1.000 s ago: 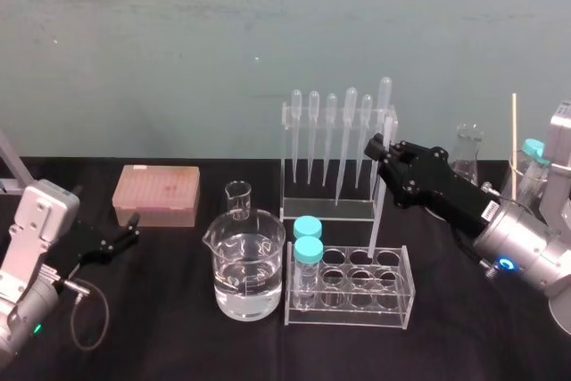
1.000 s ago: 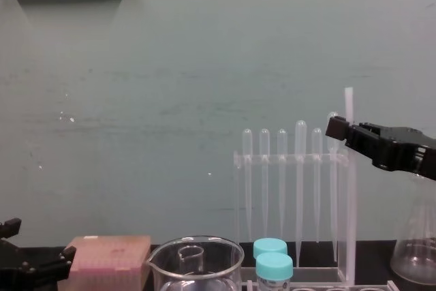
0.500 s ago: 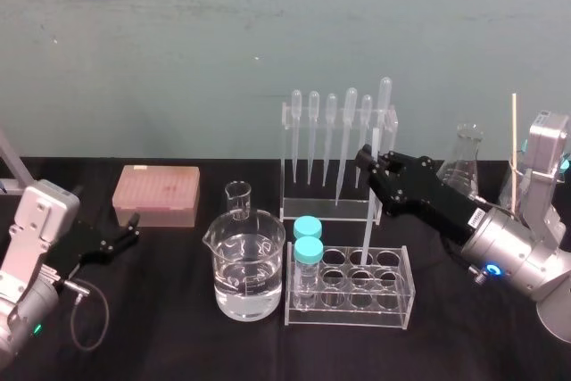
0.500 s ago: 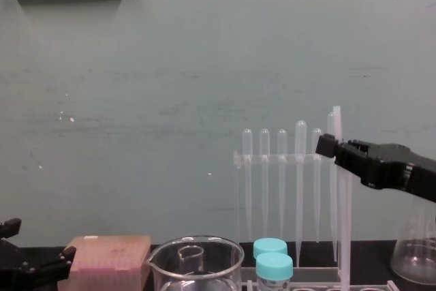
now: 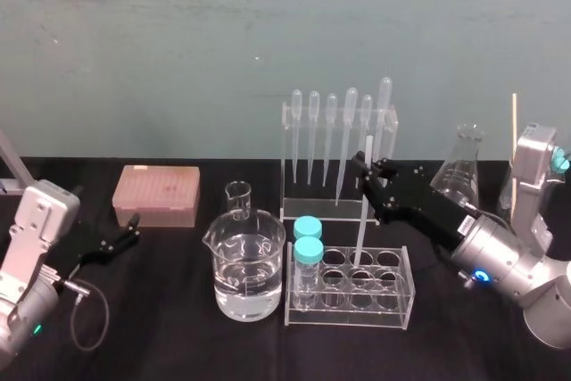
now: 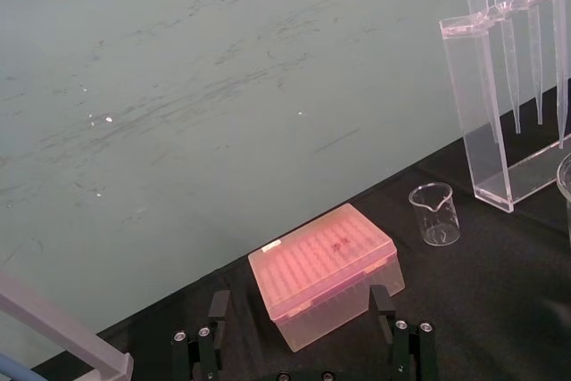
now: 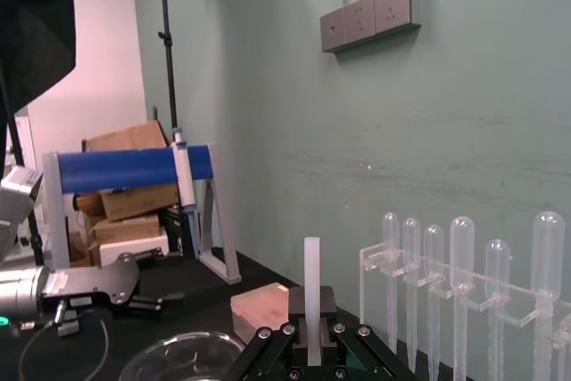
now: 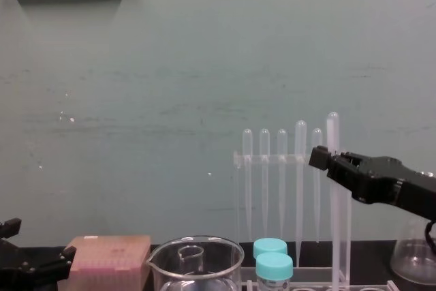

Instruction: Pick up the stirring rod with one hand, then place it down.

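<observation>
Right gripper (image 5: 368,173) reached in from the right, above the test-tube rack (image 5: 393,306) and just in front of the pipette rack (image 5: 326,208). Jaws were clamped on the stirring rod (image 5: 360,231) near its upper end; in the right wrist view the rod (image 7: 311,296) stood straight up out of the closed jaws. A high pinch like this left most of the rod's length hanging free below, probably so the lower end could be steered without the gripper crowding the glassware.

The rod was near upright, tilted slightly. Its lower end met the back row of the test-tube rack, seemingly at one of the open holes. Could not tell whether the tip sat inside the hole or just over it, nor whether it bore any weight. Judged this as the set-down step, not finished: the rod was not yet released.

Close neighbours were two blue-capped tubes (image 5: 308,238) in the same rack and a water-filled beaker (image 5: 249,267) beside it.

Left gripper (image 5: 125,235) was parked low over the table (image 5: 161,332) at far left, near a pink tip box (image 5: 156,194), jaws spread and empty.
</observation>
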Available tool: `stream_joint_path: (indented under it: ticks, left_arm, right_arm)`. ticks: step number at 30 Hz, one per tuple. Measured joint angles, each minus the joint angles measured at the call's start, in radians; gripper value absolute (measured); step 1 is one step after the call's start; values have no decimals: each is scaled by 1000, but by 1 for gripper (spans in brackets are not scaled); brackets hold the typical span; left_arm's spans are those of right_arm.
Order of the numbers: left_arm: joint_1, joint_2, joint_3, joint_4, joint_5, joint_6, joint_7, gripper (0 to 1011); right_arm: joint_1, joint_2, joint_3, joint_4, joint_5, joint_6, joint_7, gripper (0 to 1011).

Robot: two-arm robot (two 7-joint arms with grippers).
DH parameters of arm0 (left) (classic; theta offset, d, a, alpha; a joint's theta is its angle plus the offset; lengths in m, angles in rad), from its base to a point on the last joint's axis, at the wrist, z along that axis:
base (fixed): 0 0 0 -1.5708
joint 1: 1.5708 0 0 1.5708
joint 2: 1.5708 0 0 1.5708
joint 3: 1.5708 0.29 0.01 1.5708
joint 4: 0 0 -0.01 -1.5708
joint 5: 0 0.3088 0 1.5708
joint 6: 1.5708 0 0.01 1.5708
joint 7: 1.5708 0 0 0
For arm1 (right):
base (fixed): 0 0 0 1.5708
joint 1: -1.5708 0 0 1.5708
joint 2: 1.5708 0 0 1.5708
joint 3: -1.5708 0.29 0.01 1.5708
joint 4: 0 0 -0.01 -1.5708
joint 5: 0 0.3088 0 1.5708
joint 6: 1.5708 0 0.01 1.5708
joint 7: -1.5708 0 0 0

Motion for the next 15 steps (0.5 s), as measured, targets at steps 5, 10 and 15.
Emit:
stream_joint_path:
  ticks: [5, 10, 15]
  left_arm:
    - [0, 0, 0, 0, 0, 0, 0, 1000]
    - [0, 0, 0, 0, 0, 0, 0, 1000]
    - [0, 0, 0, 0, 0, 0, 0, 1000]
  right_arm:
    - [5, -7, -10, 23, -34, -28, 3, 69]
    - [7, -11, -14, 35, -54, -30, 1, 69]
    - [3, -15, -15, 39, -62, -23, -7, 69]
